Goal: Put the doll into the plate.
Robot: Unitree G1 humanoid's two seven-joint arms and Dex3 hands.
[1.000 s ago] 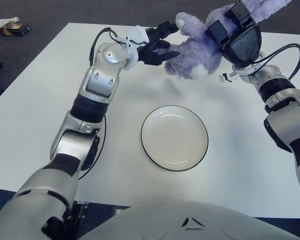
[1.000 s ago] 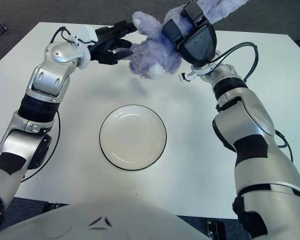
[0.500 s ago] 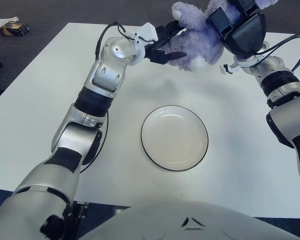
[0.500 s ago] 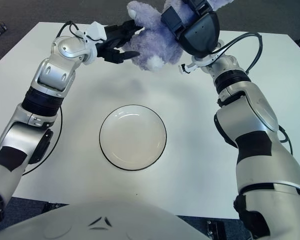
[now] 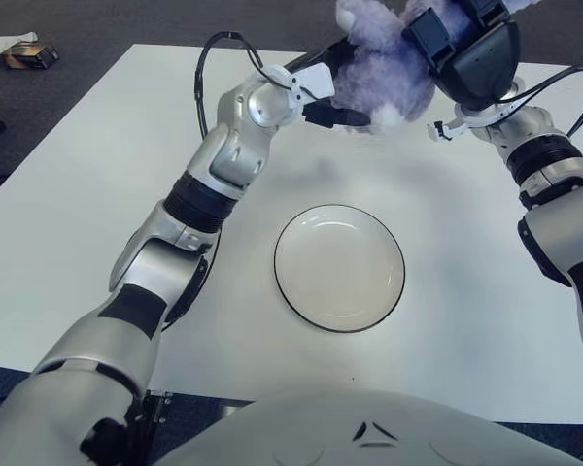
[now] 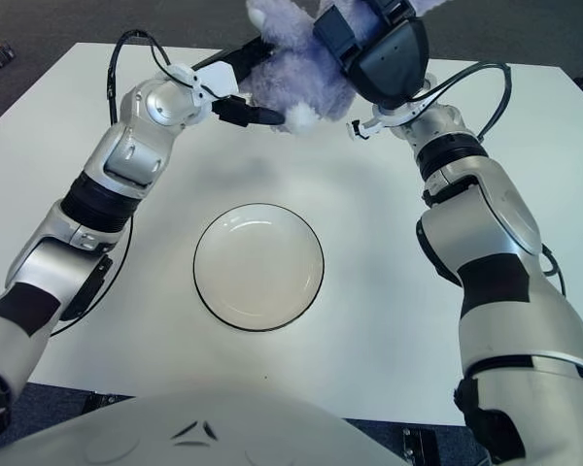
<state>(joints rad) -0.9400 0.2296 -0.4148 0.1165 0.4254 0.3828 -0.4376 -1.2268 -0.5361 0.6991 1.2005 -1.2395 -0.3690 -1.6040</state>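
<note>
Got my right hand (image 5: 462, 44) clamped on the fuzzy purple plush doll (image 5: 384, 73), held high so it clears the round white black-rimmed plate (image 5: 339, 268).

The plate (image 5: 339, 268) lay alone in the middle of the white bench (image 5: 68, 214), with bare surface on every side of it and nothing inside its rim, so the way down onto it stood open from above. Both arms crowded the far edge: the left robot hand (image 5: 321, 83) was open beside the purple doll and the right robot hand (image 5: 463, 44) was clamped on it, raised clear of the bench. The left forearm slanted across the left half of the bench, near the plate's left side. A black cable (image 5: 549, 92) looped beside the right wrist.
</note>
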